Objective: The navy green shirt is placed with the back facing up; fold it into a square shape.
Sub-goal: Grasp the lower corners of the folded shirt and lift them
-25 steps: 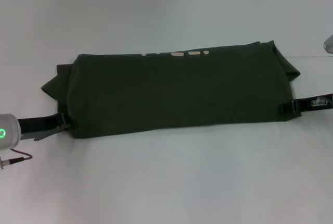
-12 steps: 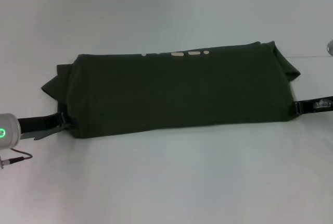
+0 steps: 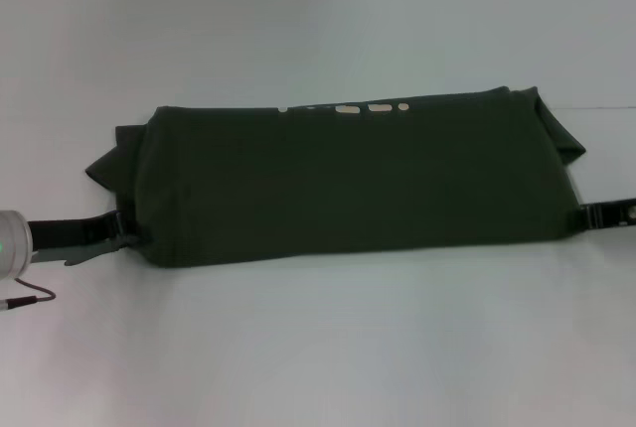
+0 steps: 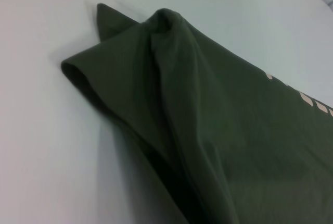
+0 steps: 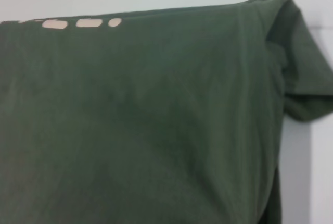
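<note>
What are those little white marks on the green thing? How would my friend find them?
Start at the white table and find the big dark green shirt lying across it, folded into a long band. Follow its far edge until just past the middle, toward the right. There sits a short row of cream dashes, bits of lettering peeking over the fold, the only pale marks on the plain cloth.

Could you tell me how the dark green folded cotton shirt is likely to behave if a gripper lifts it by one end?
The dark green folded cotton shirt would probably sag limply: its sleeve folds are soft and rumpled. The loosely stacked layers may slide apart. It should not roll.
</note>
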Available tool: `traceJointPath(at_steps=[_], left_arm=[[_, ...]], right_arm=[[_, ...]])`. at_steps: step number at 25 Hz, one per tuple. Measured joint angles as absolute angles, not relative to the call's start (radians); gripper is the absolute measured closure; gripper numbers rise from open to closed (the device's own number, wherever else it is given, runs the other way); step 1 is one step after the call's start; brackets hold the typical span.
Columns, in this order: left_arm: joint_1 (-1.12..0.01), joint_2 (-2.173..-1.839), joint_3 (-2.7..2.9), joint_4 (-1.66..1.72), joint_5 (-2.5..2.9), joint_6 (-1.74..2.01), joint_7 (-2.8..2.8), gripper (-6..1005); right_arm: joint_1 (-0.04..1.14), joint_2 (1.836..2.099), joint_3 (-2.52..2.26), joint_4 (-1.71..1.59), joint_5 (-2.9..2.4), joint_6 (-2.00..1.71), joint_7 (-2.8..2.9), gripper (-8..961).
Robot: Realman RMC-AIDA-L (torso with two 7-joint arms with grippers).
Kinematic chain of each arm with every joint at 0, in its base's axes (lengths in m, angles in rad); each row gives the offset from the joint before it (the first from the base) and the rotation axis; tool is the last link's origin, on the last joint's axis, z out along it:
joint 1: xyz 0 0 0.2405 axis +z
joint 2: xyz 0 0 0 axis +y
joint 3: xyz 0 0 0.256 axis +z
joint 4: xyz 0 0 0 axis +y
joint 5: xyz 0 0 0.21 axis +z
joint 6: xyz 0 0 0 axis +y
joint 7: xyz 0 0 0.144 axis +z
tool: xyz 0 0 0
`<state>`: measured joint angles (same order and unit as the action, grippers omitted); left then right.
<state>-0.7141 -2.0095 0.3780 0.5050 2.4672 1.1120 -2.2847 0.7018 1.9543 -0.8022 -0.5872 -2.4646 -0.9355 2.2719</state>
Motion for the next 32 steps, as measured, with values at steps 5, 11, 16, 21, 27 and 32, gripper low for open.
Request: traceJointPath(at_steps=[5,11,16,21,27,32], left_arm=[[-0.715,-1.998,0.373,0.541,2.511,1.209,-2.316,992],[-0.715,-1.981,0.369,0.575,2.563,1.319,-2.353,993],[-0.720,-1.971,0.362,0.597,2.611,1.430,-2.366,993],[-0.727,-1.962,0.356,0.624,2.674,1.535,-2.392,992],[-0.731,-1.957,0.343,0.641,2.688,1.539,-2.416,985],[-0.733,-1.956,0.342,0.649,2.688,1.509,-2.444,979]], right_arm=[[0.653,1.954,-0.802,-0.644,-2.449,-1.027,2.268,941],[0.605,1.954,-0.780,-0.698,-2.435,-1.141,2.251,940],[0.581,1.946,-0.735,-0.709,-2.433,-1.233,2.243,932],[0.566,1.936,-0.681,-0.712,-2.435,-1.318,2.244,911],[0.560,1.921,-0.638,-0.707,-2.436,-1.334,2.254,885],[0.565,1.909,-0.598,-0.702,-2.433,-1.351,2.255,864]])
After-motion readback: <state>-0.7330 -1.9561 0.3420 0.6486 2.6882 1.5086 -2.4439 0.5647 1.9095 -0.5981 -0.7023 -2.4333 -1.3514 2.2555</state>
